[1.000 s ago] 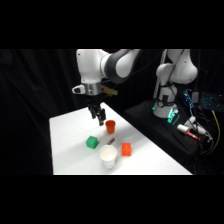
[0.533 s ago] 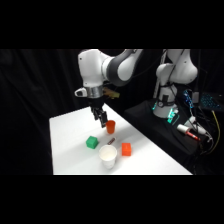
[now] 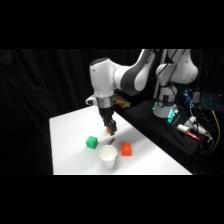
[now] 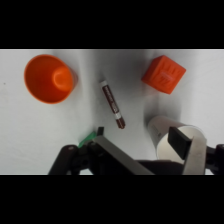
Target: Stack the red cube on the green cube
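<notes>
My pincer [image 3: 110,131] hangs above the table [image 3: 70,145]; I cannot tell its opening. Orange cup [image 4: 49,78]: nothing inside. White cup [image 3: 107,156]: contents unclear. Red cube [image 3: 126,149] sits right of it, green cube [image 3: 91,142] left. A marker [image 4: 111,102] lies between.

Side view: the green cube [image 3: 91,142] lies left of the white cup [image 3: 108,156]; the red cube [image 3: 126,149] lies right of it. Wrist view: a marker [image 4: 112,102] lies centre frame, between the round cup [image 4: 50,78] at upper left and the red cube at upper right.
</notes>
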